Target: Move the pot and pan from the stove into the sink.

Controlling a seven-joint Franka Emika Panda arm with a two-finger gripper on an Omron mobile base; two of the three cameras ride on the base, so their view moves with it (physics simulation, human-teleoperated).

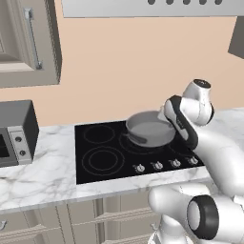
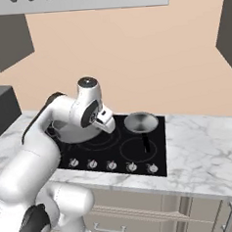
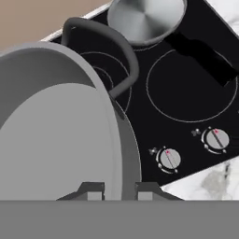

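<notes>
Gripping the pot (image 3: 56,121) rim, end effector (image 3: 119,189) clamped.

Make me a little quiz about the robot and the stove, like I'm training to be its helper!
1. True or false: the pan is lying in a sink.
2. What is the claw pinching? A: the rim of the pot. B: a knob. C: the faucet.
3. Fill in: the pan's long handle is coloured ____.
Key: 1 false, it sits on the stove; 2 A; 3 black.
</notes>
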